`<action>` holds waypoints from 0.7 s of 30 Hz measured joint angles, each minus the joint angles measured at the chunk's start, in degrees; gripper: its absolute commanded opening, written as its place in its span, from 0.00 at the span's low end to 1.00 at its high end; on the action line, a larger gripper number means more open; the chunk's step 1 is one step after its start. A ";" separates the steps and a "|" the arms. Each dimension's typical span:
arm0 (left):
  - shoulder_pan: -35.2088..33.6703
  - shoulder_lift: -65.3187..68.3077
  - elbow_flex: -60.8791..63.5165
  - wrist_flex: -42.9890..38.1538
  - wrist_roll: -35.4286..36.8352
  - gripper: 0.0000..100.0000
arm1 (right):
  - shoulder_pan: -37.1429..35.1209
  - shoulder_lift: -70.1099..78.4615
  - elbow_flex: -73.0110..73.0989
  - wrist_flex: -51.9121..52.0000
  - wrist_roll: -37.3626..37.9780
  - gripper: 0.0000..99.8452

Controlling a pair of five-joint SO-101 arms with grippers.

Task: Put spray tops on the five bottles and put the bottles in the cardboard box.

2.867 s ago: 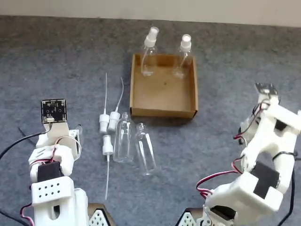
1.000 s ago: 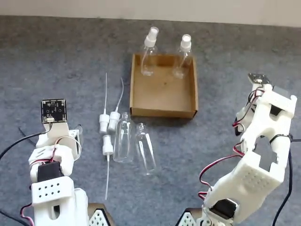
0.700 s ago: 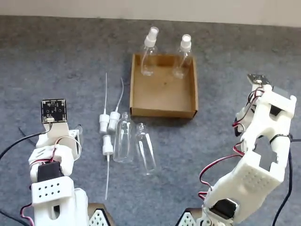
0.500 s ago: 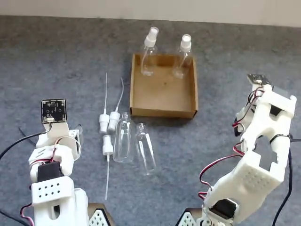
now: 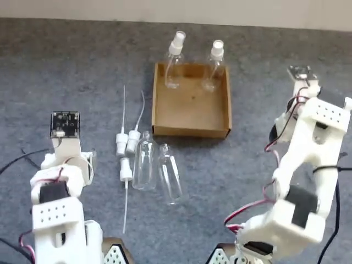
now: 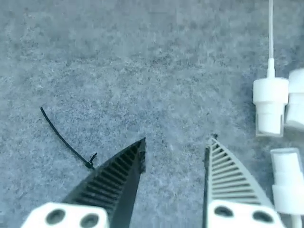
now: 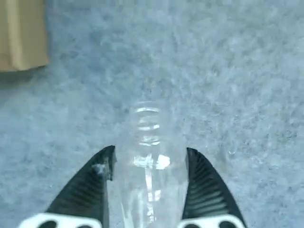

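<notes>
A shallow cardboard box [image 5: 191, 131] sits at the middle back, with two capped bottles [image 5: 174, 60] [image 5: 213, 66] standing at its far wall. On the carpet in front lie two clear uncapped bottles [image 5: 144, 160] [image 5: 170, 173]. Three white spray tops [image 5: 121, 144] [image 5: 133, 140] [image 5: 126, 169] with long tubes lie to their left. My right gripper [image 7: 150, 151] is shut on another clear uncapped bottle [image 7: 148, 123], right of the box. My left gripper [image 6: 176, 140] stands open over bare carpet, just left of the spray tops [image 6: 270, 107].
A black zip tie [image 6: 66, 140] lies on the carpet near my left gripper. The box corner [image 7: 21, 35] is close to the held bottle. The left arm [image 5: 58, 181] is at the front left and the right arm [image 5: 313, 132] rises along the right side.
The right arm has swung up and farther back, beside the box's right side. The left arm has barely moved. The bottles and spray tops on the carpet have not moved.
</notes>
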 measured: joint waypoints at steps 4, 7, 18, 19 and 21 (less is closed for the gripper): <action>0.79 12.22 -8.79 3.43 -6.95 0.19 | -2.55 -10.73 8.62 -2.29 -0.18 0.00; 2.55 23.12 -18.46 9.58 -12.75 0.19 | -5.10 -20.04 17.67 -6.77 0.44 0.00; 14.86 52.04 -47.30 22.24 -22.77 0.19 | -16.00 -44.40 43.96 -10.37 -0.97 0.00; 15.38 53.80 -48.88 22.24 -22.77 0.19 | -16.70 -45.71 44.13 -10.37 -1.23 0.00; 15.91 57.32 -51.60 22.24 -20.66 0.19 | -18.02 -48.35 44.31 -10.37 -2.29 0.00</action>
